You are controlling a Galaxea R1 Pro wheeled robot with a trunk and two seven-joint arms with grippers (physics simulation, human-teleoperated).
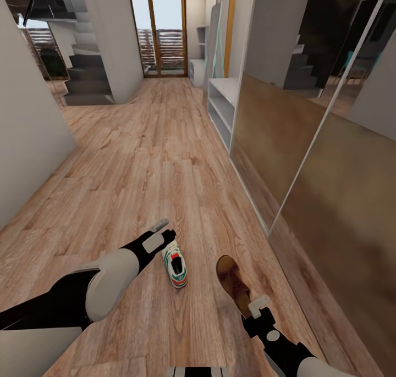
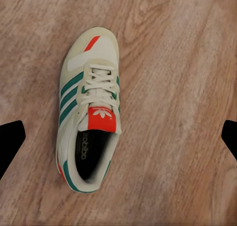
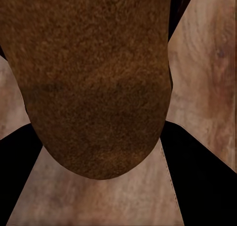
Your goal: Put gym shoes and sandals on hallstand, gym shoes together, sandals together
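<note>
White teal-striped gym shoe [image 1: 176,265] on wood-plank floor [image 1: 137,168], lower centre; left gripper [image 1: 163,229] wide above it. Right gripper [image 1: 254,306] clamps brown leather sandal [image 1: 233,283]. White hallstand [image 1: 223,105], upper right, no shoes visible on it.

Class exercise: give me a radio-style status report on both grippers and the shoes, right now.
Left gripper open above gym shoe on floor. Right gripper at sandal, grip unclear. Hallstand ahead, path unobstructed.

Head view down corridor; left wrist above gym shoe [image 2: 89,107]; right wrist close on sandal [image 3: 94,77].
</note>
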